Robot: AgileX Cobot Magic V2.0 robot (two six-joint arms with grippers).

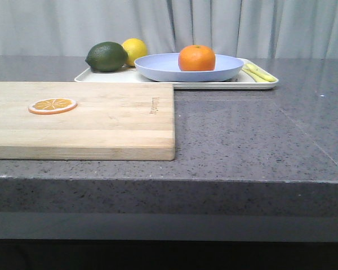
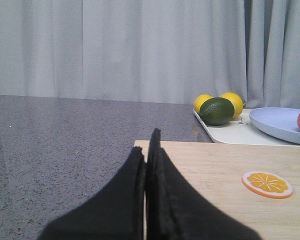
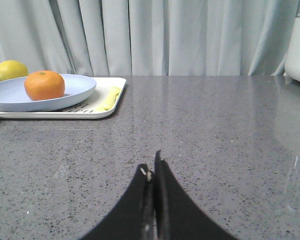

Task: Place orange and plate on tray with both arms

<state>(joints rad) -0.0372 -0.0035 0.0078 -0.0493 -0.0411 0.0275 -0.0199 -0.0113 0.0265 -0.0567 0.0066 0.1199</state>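
lime [image 1: 107,57], lemon [image 1: 135,49] beside plate [image 1: 163,68]; cutting board [image 1: 101,121] nearer

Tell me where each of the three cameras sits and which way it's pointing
Front view: low, facing forward over the wooden cutting board to the cream-white tray; no robot parts show.
Left wrist view: behind the closed left pincer, above the board, looking towards the tray.
Right wrist view: behind the closed right pincer, over bare grey countertop.
All share the round bright orange sitting in the pale lavender-blue plate.
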